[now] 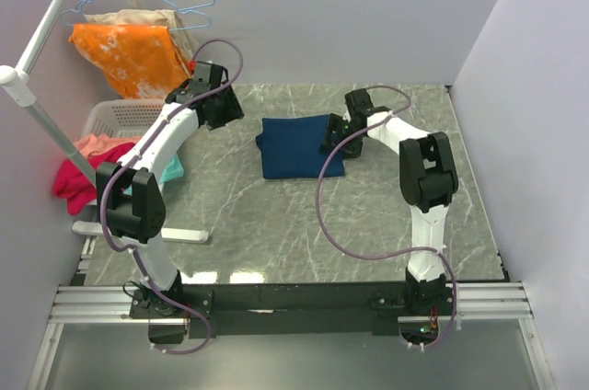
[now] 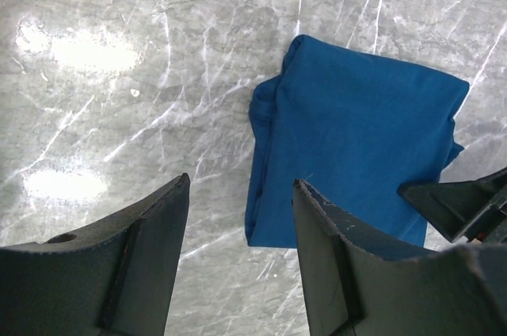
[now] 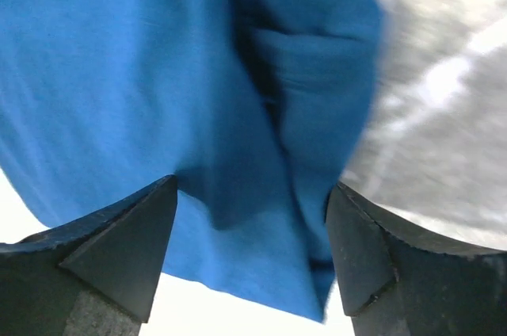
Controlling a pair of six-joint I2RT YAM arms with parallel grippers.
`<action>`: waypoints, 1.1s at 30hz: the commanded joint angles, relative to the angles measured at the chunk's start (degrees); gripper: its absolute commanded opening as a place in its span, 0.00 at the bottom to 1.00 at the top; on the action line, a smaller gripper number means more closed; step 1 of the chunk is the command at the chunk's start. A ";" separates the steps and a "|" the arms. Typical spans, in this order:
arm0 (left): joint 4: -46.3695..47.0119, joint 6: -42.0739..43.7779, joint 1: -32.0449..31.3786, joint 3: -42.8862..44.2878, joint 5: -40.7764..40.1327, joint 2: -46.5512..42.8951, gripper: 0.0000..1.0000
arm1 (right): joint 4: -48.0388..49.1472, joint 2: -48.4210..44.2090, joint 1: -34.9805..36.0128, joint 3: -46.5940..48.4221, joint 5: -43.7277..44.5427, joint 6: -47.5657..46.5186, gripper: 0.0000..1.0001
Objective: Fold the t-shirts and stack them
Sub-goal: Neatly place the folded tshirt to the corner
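One t-shirt [image 1: 296, 144], dark blue and folded into a rectangle, lies flat on the grey marble table [image 1: 276, 215] near the back middle. The left wrist view shows it as a neat blue block [image 2: 356, 138] with a rumpled left edge. My left gripper [image 1: 225, 109] hangs open to the left of it and clear of the cloth [image 2: 242, 193]. My right gripper [image 1: 333, 143] is over the shirt's right edge. Its jaws stand wide apart [image 3: 252, 193] just above the blue cloth [image 3: 142, 74], with nothing pinched. No print shows on the shirt.
A white laundry basket [image 1: 115, 117] stands at the left with pink [image 1: 78, 174] and teal [image 1: 171, 169] clothes spilling over it. An orange garment [image 1: 129, 54] hangs on a hanger above. A white rack pole [image 1: 41, 114] slants past the basket. Walls close the back and right.
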 commanded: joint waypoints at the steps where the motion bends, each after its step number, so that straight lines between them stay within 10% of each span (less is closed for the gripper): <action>1: 0.72 1.09 0.54 -0.48 0.54 -3.68 0.61 | -0.67 4.53 1.63 2.63 -2.44 -1.18 0.79; 4: 0.46 1.18 0.81 -0.75 0.27 -4.39 0.60 | -1.28 5.94 1.72 4.30 -3.67 -1.01 0.67; 11: 0.10 1.09 1.33 -1.98 -0.52 -6.41 0.61 | -4.27 6.48 1.72 7.03 -0.78 -1.36 0.00; 33: -2.27 1.70 1.51 -2.16 -1.84 -9.14 0.61 | -16.40 12.27 -5.13 33.38 22.16 0.75 0.00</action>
